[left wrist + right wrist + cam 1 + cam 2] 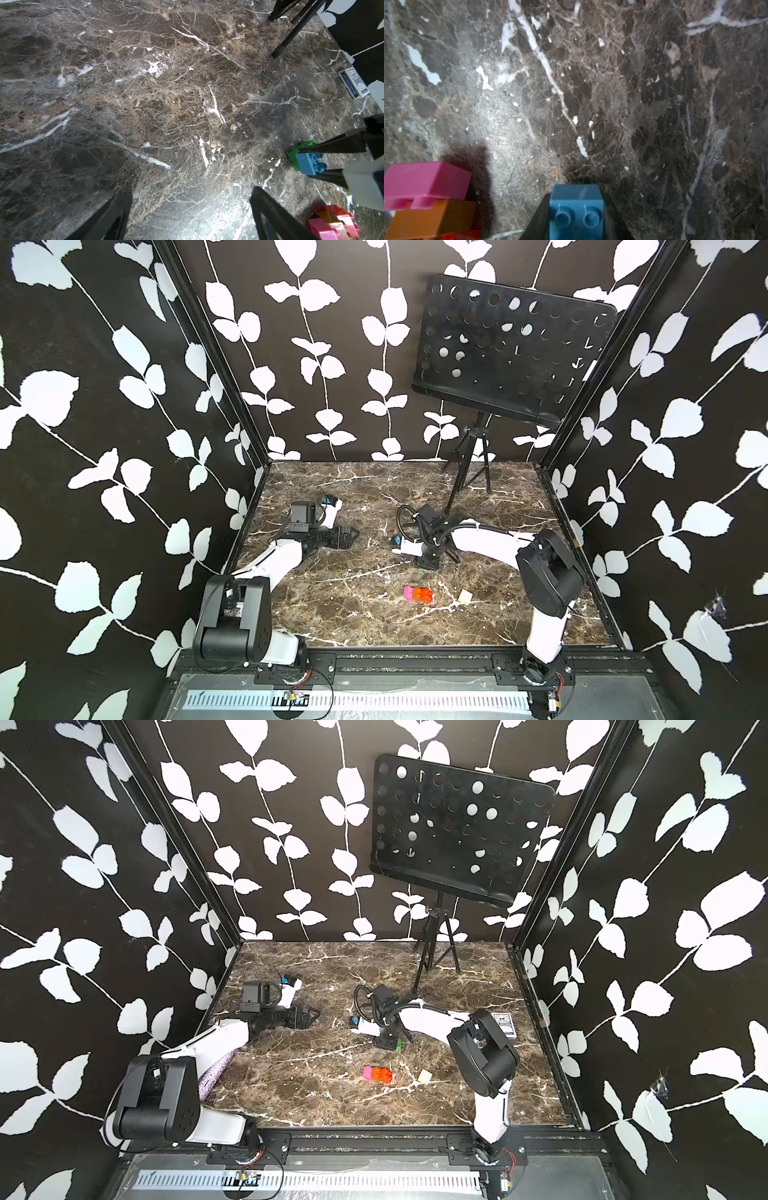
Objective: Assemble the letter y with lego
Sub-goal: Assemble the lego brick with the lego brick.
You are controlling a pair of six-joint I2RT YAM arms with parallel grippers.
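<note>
The right pincer is clenched on the blue brick, which is joined to the green brick, at mid-worktop. To its left, the left pincer gapes wide, holding nothing. The joined pink-and-orange stem lies nearer, with the cream brick just to its right.

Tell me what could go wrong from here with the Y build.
1. The right gripper is shut on the blue brick, with the green brick joined to it. Pressing that pair down may twist it in the grip or pop the joint.
2. The pink-and-orange stem lies loose on the table, and the left gripper is open and apart from it, so the stem may slide when pushed.
</note>
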